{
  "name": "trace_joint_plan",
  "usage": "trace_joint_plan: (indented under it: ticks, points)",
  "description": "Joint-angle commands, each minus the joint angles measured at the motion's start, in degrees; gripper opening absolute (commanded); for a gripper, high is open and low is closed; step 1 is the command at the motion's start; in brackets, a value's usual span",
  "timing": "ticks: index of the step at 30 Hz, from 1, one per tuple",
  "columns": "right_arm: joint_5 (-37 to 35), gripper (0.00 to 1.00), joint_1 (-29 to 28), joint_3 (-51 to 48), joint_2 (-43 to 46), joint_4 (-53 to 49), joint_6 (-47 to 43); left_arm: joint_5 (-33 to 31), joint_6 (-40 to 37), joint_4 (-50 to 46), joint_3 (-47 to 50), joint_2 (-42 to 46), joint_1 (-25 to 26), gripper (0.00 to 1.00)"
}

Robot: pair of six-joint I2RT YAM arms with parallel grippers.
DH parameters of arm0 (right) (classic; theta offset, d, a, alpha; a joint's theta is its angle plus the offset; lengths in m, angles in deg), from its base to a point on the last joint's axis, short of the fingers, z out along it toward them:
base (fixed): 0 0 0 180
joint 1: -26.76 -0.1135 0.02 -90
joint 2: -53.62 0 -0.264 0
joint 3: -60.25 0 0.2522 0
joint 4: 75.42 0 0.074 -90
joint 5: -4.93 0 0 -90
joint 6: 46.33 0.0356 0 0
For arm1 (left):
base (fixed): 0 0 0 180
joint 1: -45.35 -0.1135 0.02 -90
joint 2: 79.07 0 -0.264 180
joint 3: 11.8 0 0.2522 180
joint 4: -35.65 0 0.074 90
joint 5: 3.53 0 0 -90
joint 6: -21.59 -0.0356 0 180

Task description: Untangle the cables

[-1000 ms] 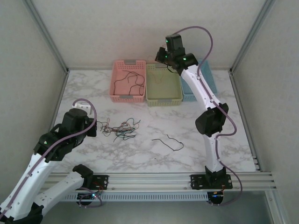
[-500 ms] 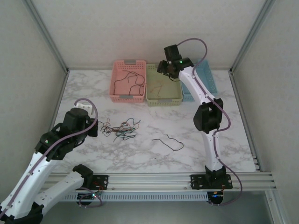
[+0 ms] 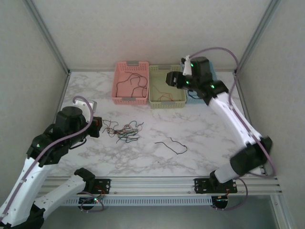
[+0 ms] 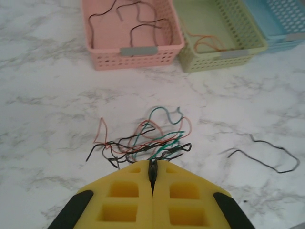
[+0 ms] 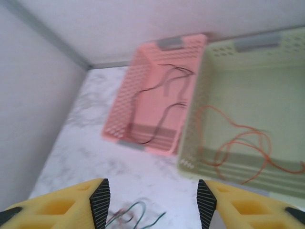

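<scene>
A tangle of thin black, red, orange and green cables [image 3: 122,130] lies on the marble left of centre, also in the left wrist view as the tangle [image 4: 147,138]. My left gripper [image 3: 96,127] sits at the tangle's left end; its yellow fingers [image 4: 153,170] are shut, with dark strands on the table beyond the tips. One loose black cable [image 3: 171,144] lies apart at centre. My right gripper [image 3: 170,79] hovers over the green basket, open with nothing between its fingers [image 5: 153,205]. A blurred bit of the tangle [image 5: 136,214] shows below it.
Three baskets stand in a row at the back. The pink basket [image 3: 130,98] holds black cables [image 5: 162,109]. The green basket [image 3: 167,103] holds orange cables [image 5: 238,143]. The blue basket [image 4: 286,33] is partly behind the right arm. Metal frame posts border the table.
The right arm has swung its elbow low to the right and its gripper has moved across the green basket. The left gripper has shifted slightly right and back at the tangle.
</scene>
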Motion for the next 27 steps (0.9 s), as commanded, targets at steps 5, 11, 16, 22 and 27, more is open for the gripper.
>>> trace_joint_plan:
  ticks: [5, 11, 16, 22, 27]
  points:
    - [14.41, 0.54, -8.51, -19.12, 11.08, 15.73, -10.72, 12.13, -1.30, 0.67, -7.85, -1.60, -0.49, 0.00]
    - [19.01, 0.60, -19.29, -21.22, 10.76, 21.01, -17.37, 18.89, -1.01, 2.93, -8.68, -2.22, -0.49, 0.00]
    - [17.24, 0.65, -25.53, -16.03, 5.61, 19.11, -21.49, 22.03, -0.13, 3.26, -8.40, -3.29, -0.47, 0.00]
    - [15.84, 0.67, -30.51, -11.11, -0.99, 22.91, -23.01, 24.01, 1.10, 4.98, -8.47, -3.27, -0.47, 0.00]
    - [17.33, 0.57, -32.52, -6.02, -6.38, 23.07, -23.28, 25.33, 1.72, 4.97, -8.53, -3.65, -0.45, 0.00]
